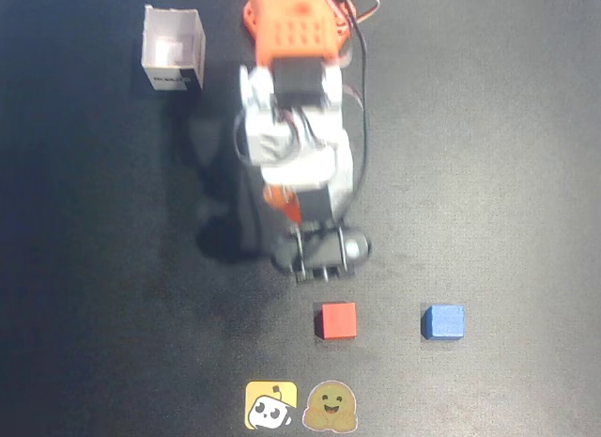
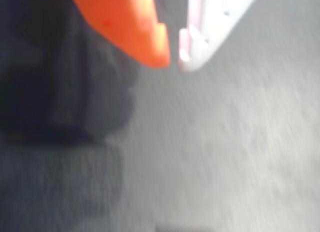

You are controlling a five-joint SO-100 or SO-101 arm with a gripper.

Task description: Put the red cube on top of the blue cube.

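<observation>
The red cube (image 1: 337, 319) sits on the dark table near the front, just ahead of the arm's wrist end (image 1: 319, 254). The blue cube (image 1: 442, 321) sits to its right in the overhead view, about one cube-width gap and more apart from it. In the wrist view my gripper (image 2: 174, 60) shows an orange finger (image 2: 135, 27) and a white finger (image 2: 210, 27) with tips almost touching and nothing between them. Neither cube shows in the wrist view. In the overhead view the fingers are hidden under the wrist.
A white open box (image 1: 174, 49) stands at the back left. Two stickers, a yellow one (image 1: 271, 405) and a tan one (image 1: 329, 406), lie at the front edge below the red cube. The arm's orange base (image 1: 296, 23) is at the back centre.
</observation>
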